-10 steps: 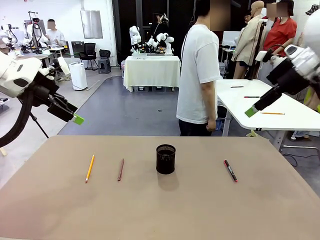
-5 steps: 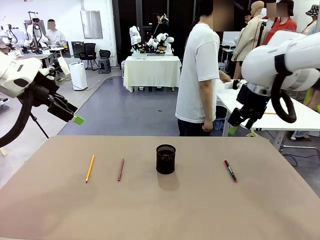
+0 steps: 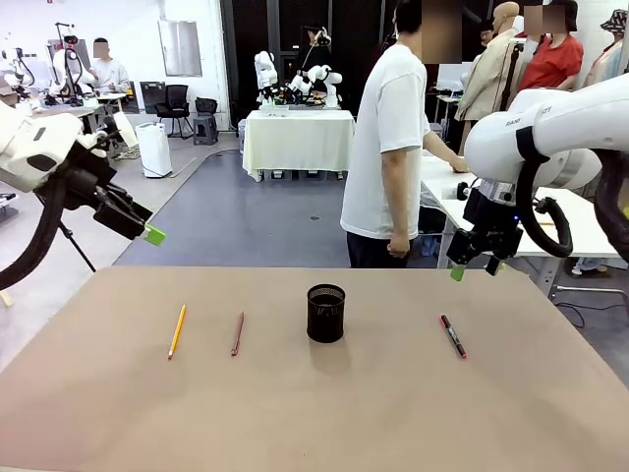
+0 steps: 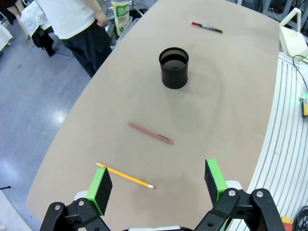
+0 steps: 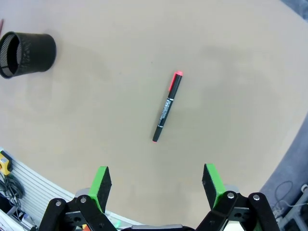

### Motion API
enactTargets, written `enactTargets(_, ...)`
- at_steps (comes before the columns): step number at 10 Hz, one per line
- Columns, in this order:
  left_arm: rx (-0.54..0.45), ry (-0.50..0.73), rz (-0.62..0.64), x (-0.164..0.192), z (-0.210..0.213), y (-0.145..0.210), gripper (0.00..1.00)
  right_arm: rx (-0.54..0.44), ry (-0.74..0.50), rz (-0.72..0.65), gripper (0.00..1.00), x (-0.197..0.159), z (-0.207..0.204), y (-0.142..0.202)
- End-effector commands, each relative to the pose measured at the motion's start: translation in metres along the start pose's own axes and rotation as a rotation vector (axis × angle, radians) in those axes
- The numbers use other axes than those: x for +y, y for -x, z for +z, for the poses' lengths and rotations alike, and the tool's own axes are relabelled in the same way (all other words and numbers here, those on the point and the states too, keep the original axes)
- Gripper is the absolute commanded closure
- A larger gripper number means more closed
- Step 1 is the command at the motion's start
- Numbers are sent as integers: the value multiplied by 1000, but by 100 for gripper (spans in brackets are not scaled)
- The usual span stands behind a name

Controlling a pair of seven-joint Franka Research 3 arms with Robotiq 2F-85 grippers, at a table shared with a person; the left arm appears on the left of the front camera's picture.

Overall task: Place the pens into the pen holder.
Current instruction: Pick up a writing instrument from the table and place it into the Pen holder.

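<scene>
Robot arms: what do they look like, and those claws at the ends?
The left arm and right arm are glossy white with rounded, bulky joints. A thick black cable loops beside each. The left claw and right claw are black, each with two fingers tipped in bright green pads.

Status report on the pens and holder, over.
Both open: left pincer raised, right pincer over black-red pen. Also flat on table: yellow pen, brown pen. Holder empty. Nothing blocking.
</scene>
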State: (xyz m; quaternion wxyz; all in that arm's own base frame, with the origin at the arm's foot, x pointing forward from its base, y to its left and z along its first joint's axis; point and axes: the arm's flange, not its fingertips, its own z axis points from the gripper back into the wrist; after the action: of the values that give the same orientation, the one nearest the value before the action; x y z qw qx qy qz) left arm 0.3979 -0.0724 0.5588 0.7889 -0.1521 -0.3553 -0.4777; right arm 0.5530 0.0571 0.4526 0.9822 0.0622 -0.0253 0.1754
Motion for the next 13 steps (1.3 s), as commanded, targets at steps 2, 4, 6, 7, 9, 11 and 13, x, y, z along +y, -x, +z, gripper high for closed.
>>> enactTargets(2, -8, 5, 7, 0, 1, 0, 0, -14, -6, 16, 0, 6, 10, 2)
enactTargets(4, -8, 5, 7, 0, 1, 0, 0, -30, 55, -99, 0, 3, -13, -18)
enactTargets(6, -8, 5, 7, 0, 1, 0, 0, -3, 97, -146, 0, -4, -60, -39)
enactTargets(7, -8, 5, 7, 0, 1, 0, 0, 8, 119, -164, 0, -6, -79, -41)
enactTargets(9, -8, 5, 7, 0, 1, 0, 0, 30, 134, -183, 0, -6, -105, -38)
enactTargets(11, -8, 5, 7, 0, 1, 0, 0, 62, 103, -220, 0, -5, -129, -41)
enactTargets(13, -8, 5, 7, 0, 1, 0, 0, 73, 115, -243, 0, -2, -142, -44)
